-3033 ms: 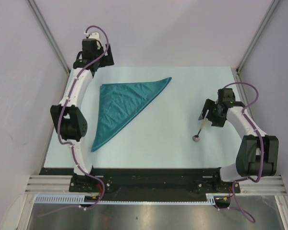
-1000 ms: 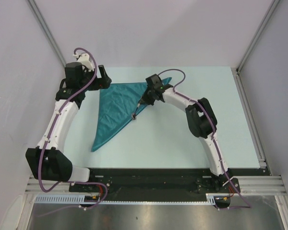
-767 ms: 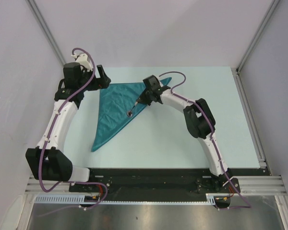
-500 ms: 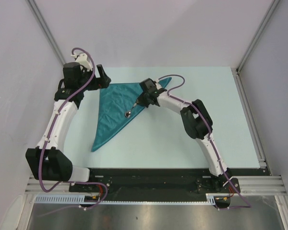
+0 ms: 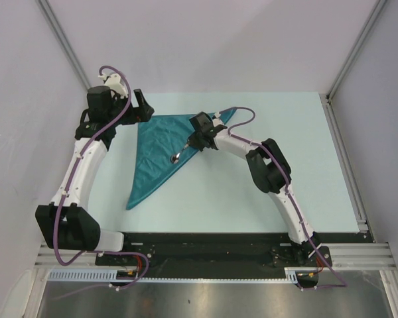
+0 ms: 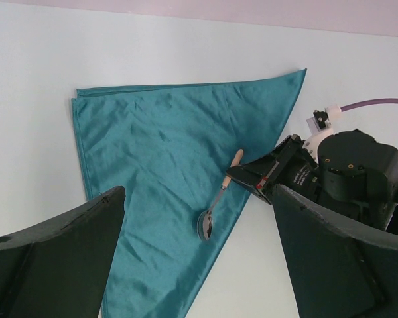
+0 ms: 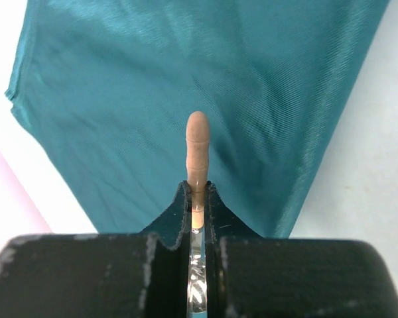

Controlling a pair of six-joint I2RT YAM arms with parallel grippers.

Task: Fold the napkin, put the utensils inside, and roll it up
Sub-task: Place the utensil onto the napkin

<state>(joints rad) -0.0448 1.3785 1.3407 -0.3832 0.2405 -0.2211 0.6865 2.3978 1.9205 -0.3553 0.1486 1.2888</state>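
The teal napkin lies flat, folded into a triangle, at the table's left; it lies in the middle of the left wrist view. My right gripper is shut on the tan handle of the spoon. The grey bowl of the spoon hangs low over the cloth, just inside its long right edge; I cannot tell whether it touches. In the right wrist view the spoon's handle sticks out beyond the right gripper. My left gripper is open with nothing in it, above the napkin's far left corner.
The pale blue table is walled by grey panels and metal posts. The right arm reaches diagonally across the table's middle. A black rail runs along the near edge.
The right arm carried the spoon from the table's right side to the napkin, and in the last second eased it further left over the cloth. The left arm swung outward earlier, then held still.
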